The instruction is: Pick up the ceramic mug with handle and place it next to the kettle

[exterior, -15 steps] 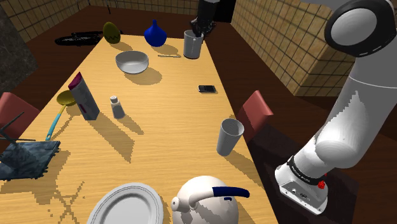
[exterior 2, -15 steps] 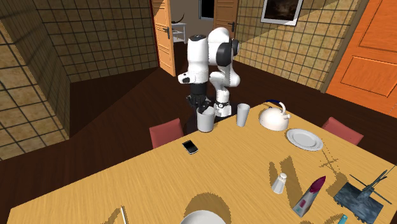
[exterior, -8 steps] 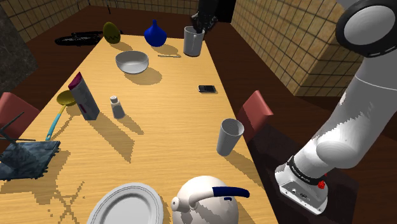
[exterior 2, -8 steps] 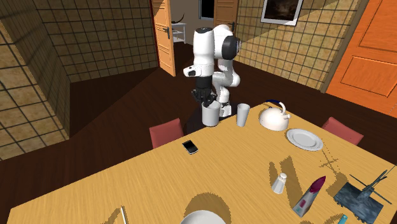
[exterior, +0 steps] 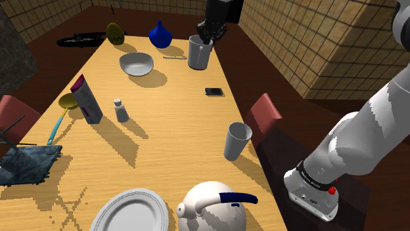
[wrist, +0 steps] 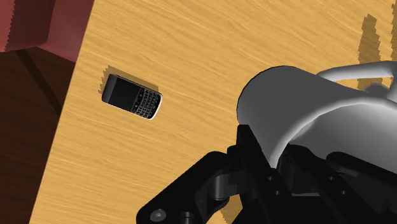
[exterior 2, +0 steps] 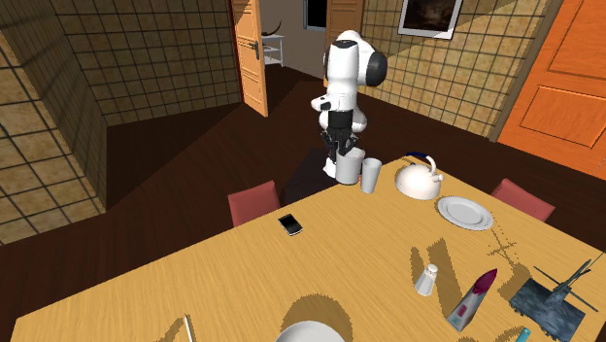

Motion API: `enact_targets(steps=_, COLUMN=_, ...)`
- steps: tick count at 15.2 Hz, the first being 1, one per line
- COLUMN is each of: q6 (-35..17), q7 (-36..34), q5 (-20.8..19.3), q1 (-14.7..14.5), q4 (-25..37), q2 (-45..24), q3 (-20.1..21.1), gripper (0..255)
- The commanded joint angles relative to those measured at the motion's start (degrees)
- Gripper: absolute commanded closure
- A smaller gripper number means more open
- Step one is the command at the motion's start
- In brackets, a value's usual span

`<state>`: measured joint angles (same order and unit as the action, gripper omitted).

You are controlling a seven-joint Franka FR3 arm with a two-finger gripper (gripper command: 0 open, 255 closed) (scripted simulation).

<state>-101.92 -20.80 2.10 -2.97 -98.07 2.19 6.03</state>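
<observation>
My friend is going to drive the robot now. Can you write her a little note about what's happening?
The gripper is shut on the grey mug, holding it at the rim above the table, with the phone below.
The kettle stands at the table's near end in the shoulder view, in front of the tall cup.
Done: mug grasped and lifted.
Left: carry it over, set it beside the kettle, let go.

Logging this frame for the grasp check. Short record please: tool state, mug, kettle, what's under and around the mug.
tool: shut on the mug's wall
mug: light grey, with a handle, held above the table
below: black phone lying flat on the wood, off to one side of the mug
kettle: white, dark blue handle, standing beside the plate
between: grey tumbler stands between mug and kettle
placement: not yet done
</observation>
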Motion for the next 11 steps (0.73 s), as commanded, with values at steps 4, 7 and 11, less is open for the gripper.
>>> enact_targets(steps=4, q6=-0.9, q7=-5.2, q5=0.6, q1=-2.5, q4=-7.7, q2=7.1, q3=2.8, gripper=255)
enact_targets(steps=7, q6=-1.1, q7=-8.3, q5=1.3, q1=-4.0, q4=-11.4, q2=10.7, q3=4.7, gripper=255)
enact_targets(steps=11, q6=-1.1, q7=-12.7, q5=2.3, q1=-6.0, q4=-15.3, q2=14.9, q3=7.5, gripper=255)
